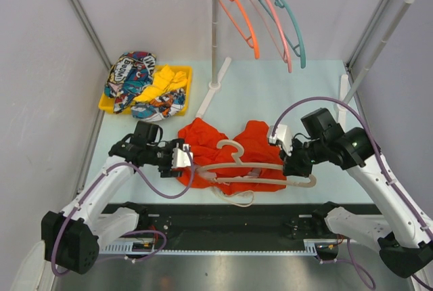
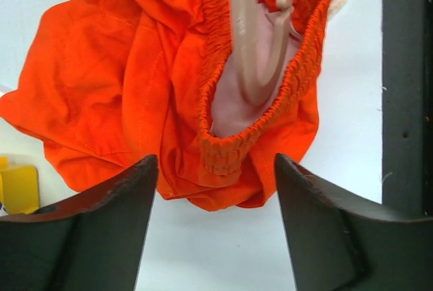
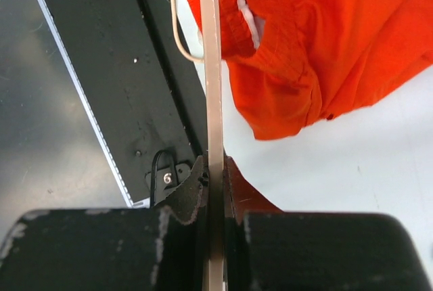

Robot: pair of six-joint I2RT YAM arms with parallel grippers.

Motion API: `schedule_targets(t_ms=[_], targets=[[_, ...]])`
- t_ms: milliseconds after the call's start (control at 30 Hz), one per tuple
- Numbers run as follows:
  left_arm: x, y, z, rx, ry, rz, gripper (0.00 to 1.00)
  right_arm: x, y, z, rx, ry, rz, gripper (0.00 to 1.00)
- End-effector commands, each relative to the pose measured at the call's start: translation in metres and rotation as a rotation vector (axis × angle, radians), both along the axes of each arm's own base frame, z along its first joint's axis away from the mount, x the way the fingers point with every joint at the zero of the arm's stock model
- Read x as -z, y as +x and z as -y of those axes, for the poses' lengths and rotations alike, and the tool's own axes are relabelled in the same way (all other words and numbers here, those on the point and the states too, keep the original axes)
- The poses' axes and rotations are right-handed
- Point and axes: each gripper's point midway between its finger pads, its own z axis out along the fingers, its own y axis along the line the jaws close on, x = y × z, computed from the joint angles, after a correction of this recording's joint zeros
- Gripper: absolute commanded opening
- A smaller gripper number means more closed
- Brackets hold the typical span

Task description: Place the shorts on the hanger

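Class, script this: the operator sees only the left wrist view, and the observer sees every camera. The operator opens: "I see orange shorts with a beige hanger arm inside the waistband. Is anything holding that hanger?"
Observer: Yes. The right gripper is shut on the hanger, on its thin bar near the right end.
Operator: Where is the hook?
Observer: The hook is in the air above the shorts, uncovered.
Operator: What is the yellow sliver at my left edge?
Observer: A yellow tray at the far left, holding a comic-print garment and a yellow garment.
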Motion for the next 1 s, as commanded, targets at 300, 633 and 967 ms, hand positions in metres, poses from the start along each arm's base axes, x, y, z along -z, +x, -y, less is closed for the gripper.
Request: schedule_targets(t_ms=[300,633,967], targets=[[-0.021,0.001,0.009,0.009,-0.053,-0.023,0.70,-0.013,0.020,-0.051,-0.125,0.155,0.088,0.00],[0.007,-0.005,0.001,0.031,0.021,-0.099,0.79,0.014,0.027,-0.058,-0.193,0.159,0.155,0.00],[0.031,-0.019,-0.004,0.083,0.057,-0.159,0.85,0.018,0.034,-0.064,-0.202,0.184,0.196,0.00]])
